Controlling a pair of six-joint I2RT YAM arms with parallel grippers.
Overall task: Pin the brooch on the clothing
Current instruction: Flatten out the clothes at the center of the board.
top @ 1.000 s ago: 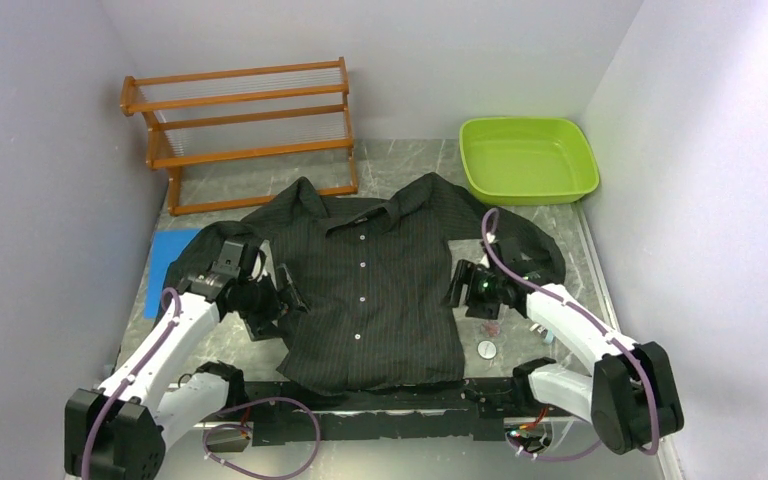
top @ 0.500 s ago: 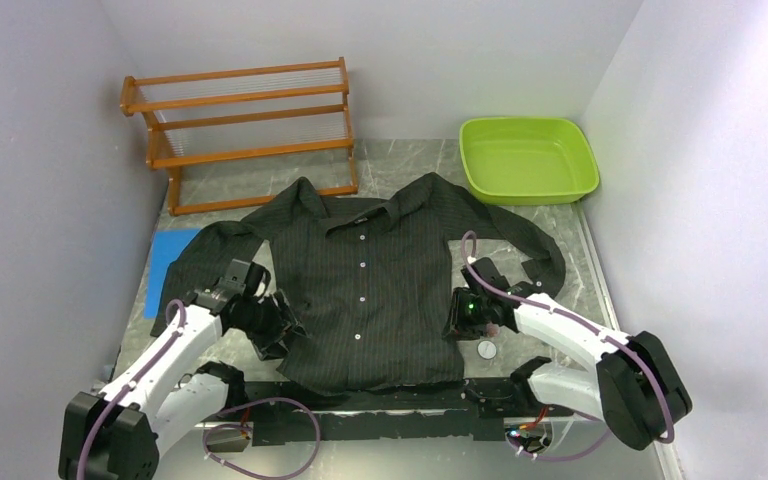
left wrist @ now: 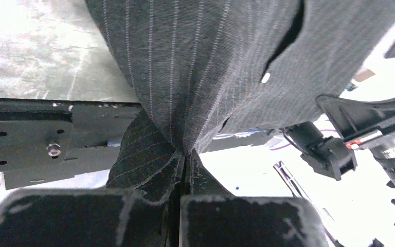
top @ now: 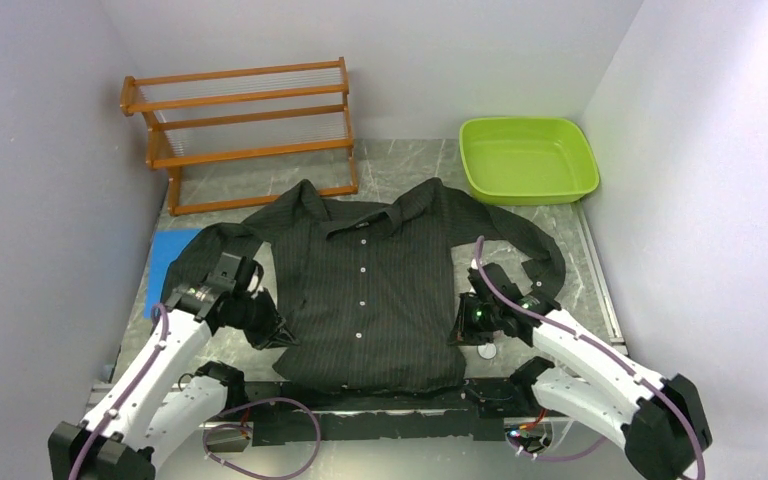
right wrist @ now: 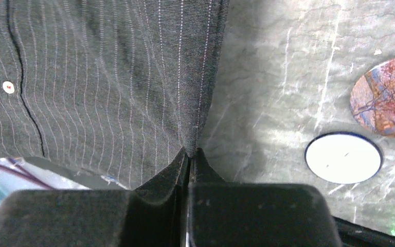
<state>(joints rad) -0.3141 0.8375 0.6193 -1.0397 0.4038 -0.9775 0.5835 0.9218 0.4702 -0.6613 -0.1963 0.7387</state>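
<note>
Black pinstriped cloth is caught at both near corners. The left gripper (left wrist: pixel 184 157) has its fingers pressed together on a fold of the shirt (top: pixel 370 300) at that side's lower edge, and the fabric fans up and away from the pinch in taut creases. The right gripper (right wrist: pixel 190 154) is likewise clamped on the opposite side seam, close to the hem, with the cloth running off to one side of its fingers and bare table (top: pixel 400 165) to the other.

Just beside the right gripper, on the grey marbled tabletop, lie a white disc (right wrist: pixel 343 158) and a patterned disc (right wrist: pixel 385 98) printed in reds and blues. The two are close together and clear of the shirt.

Between the arms the shirt lies face up and spread out, its woven pale stripes thin and even, and a row of small white buttons runs up the front. Its sleeves bend outward at either side, and the collar points away from the arms.

A blue sheet (top: pixel 170 250) lies flat by the left sleeve. Farther back stand a slatted wooden rack (top: pixel 245 130) on the left and a glossy green tub (top: pixel 528 160) with rounded corners on the right.
</note>
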